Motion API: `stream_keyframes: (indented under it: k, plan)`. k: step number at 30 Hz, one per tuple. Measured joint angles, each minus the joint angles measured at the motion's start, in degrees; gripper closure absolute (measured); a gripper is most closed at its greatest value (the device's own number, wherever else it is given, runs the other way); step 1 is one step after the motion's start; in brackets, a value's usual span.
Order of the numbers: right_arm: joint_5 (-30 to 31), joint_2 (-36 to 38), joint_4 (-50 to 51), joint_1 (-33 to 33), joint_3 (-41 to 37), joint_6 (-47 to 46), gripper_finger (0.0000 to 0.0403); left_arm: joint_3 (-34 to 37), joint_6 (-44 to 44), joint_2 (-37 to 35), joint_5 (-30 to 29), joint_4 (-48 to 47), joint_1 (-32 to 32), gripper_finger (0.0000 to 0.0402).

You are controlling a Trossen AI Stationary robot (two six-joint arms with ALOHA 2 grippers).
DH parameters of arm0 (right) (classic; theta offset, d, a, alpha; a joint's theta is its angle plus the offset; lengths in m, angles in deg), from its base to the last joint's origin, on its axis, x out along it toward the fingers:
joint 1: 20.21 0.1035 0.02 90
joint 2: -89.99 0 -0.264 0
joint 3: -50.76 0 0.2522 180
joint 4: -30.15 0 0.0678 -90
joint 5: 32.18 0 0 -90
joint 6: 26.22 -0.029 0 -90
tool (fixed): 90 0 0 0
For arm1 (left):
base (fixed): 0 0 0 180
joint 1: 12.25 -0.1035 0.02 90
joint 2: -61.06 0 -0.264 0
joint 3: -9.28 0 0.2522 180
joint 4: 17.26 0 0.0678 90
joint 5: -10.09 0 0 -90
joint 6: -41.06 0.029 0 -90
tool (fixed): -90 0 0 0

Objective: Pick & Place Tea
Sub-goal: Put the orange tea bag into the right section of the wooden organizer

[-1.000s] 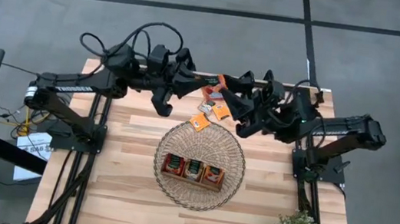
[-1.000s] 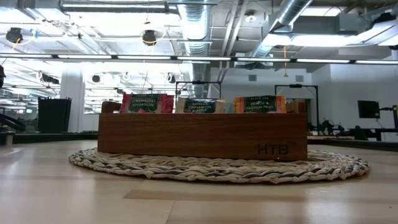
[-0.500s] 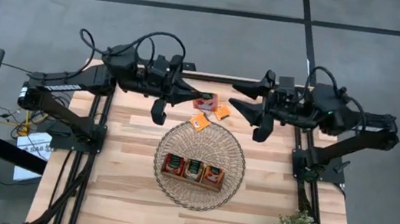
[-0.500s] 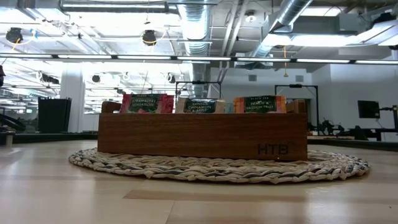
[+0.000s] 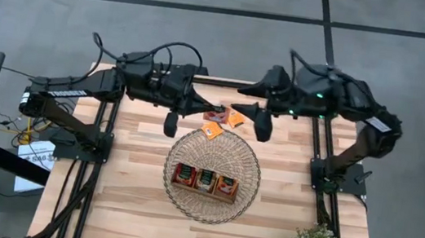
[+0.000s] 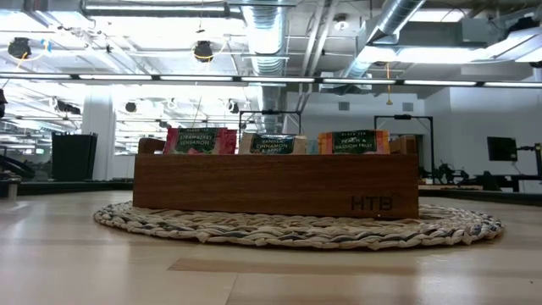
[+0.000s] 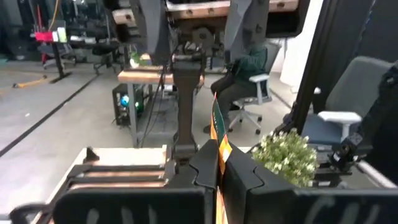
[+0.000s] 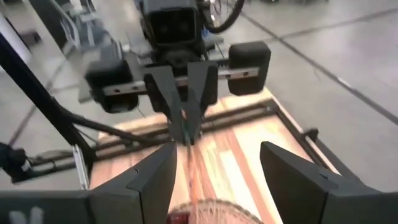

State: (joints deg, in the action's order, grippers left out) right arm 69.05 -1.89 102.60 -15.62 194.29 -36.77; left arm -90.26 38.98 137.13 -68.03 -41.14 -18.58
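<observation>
Your left tool [image 5: 212,111] is pinched together on a small flat orange tea sachet [image 7: 219,144], holding it edge-on up in the air near the far edge of the light wooden surface [image 5: 282,218]. The left wrist view shows the sachet sticking up between the two dark fingers [image 7: 205,165], and the right wrist view looks straight at that clamped tool [image 8: 185,127]. Your right tool [image 5: 250,99] faces it from the other side, with its fingers [image 8: 292,171] spread well apart and nothing between them.

Two more orange sachets [image 5: 213,129] lie flat on the surface, just beyond the far rim of the round wicker mat [image 5: 246,191]. On the mat sits the brown three-compartment wooden tray [image 6: 275,185], with red, pale and orange sachets standing upright in its slots [image 6: 201,140].
</observation>
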Motion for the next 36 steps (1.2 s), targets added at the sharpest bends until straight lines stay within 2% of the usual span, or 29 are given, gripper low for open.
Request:
stream_keyframes:
  k: [3,7,19,32,36]
  plan:
    - [-0.98,-4.35,4.65,-0.77,5.34,0.21,0.0182,0.0,0.21,0.0,-0.18,-1.38,0.0,0.0401]
    - [-5.11,-5.88,5.06,-1.99,3.86,-0.46,0.0182,0.0,1.43,0.0,-0.66,-3.36,0.0,0.0401]
    - [-6.79,-8.82,5.99,-2.08,4.44,-1.04,0.019,0.0,1.87,0.0,-0.81,-5.4,-0.02,0.0401]
    - [-6.98,-8.68,9.21,-2.08,4.42,-2.99,0.0293,0.0,2.68,0.0,-1.23,-6.26,-0.02,0.0401]
    - [-6.97,-8.68,9.71,-2.1,4.42,-2.99,0.0342,0.0,2.7,0.0,-1.23,-6.26,-0.02,0.0401]
